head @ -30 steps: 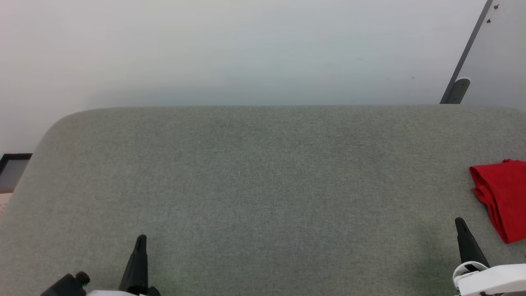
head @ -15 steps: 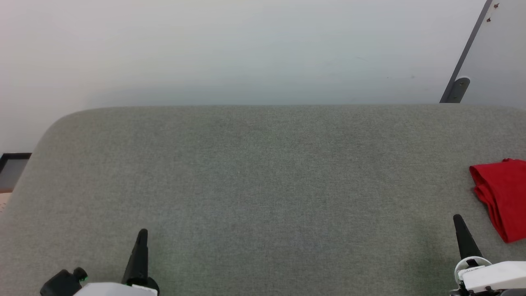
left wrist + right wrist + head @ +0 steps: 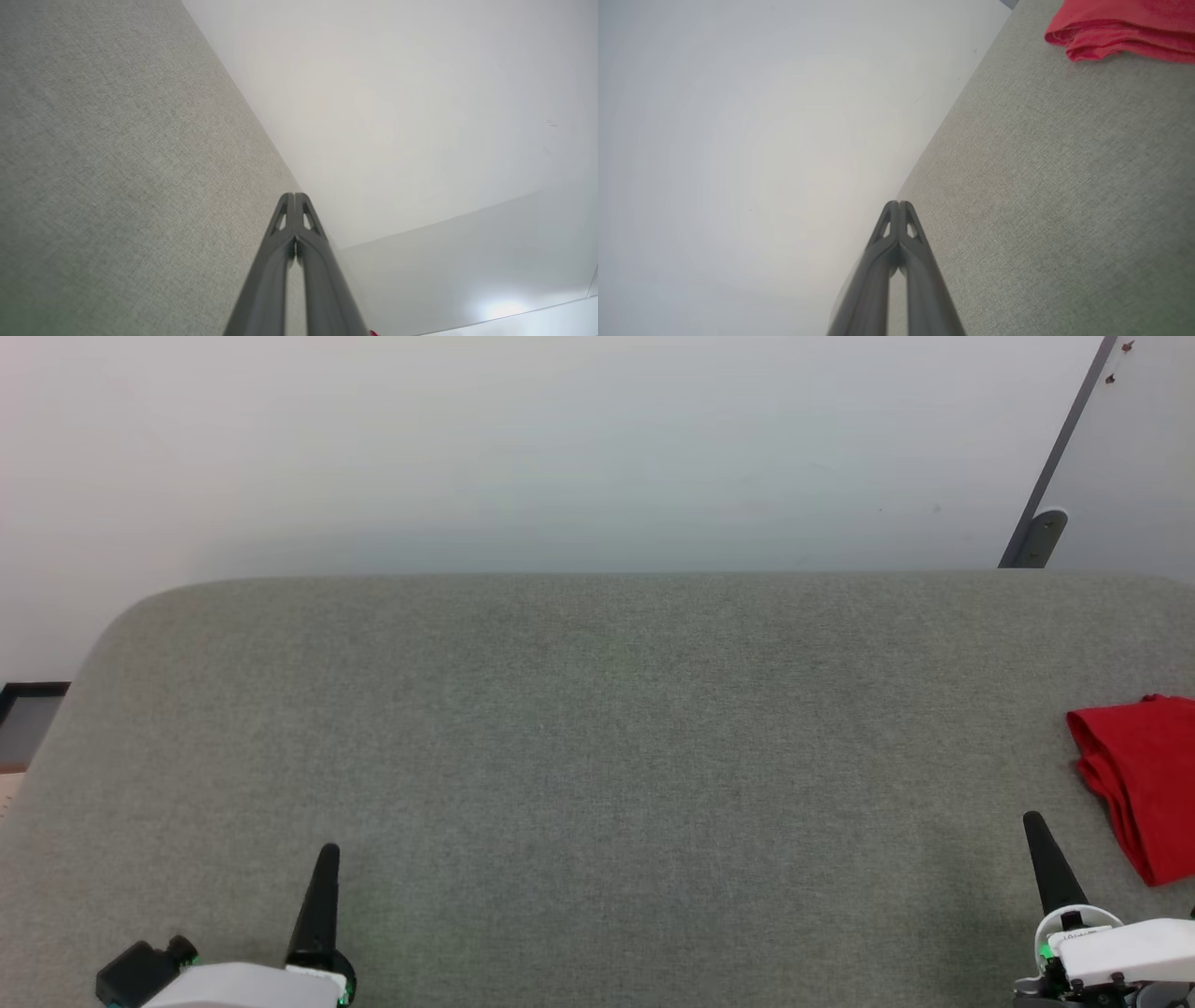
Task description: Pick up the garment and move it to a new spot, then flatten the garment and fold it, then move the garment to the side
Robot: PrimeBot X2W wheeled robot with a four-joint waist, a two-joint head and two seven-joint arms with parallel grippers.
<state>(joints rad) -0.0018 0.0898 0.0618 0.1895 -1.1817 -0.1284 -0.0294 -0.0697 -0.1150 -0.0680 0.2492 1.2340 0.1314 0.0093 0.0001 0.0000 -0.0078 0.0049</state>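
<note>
Resting at the near edge: left gripper (image 3: 326, 859) and right gripper (image 3: 1034, 826), each with fingers pressed together and holding nothing, apparently parked clear of the work. Grey padded surface (image 3: 597, 728) beneath. Garment (image 3: 1134, 775): red, folded into a bundle, lying at the far right just beyond the right gripper, seemingly set aside as the task asks.

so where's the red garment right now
In the head view the garment lies bunched on the grey fabric surface at the far right, just ahead and right of the right tool, not touching it.
</note>
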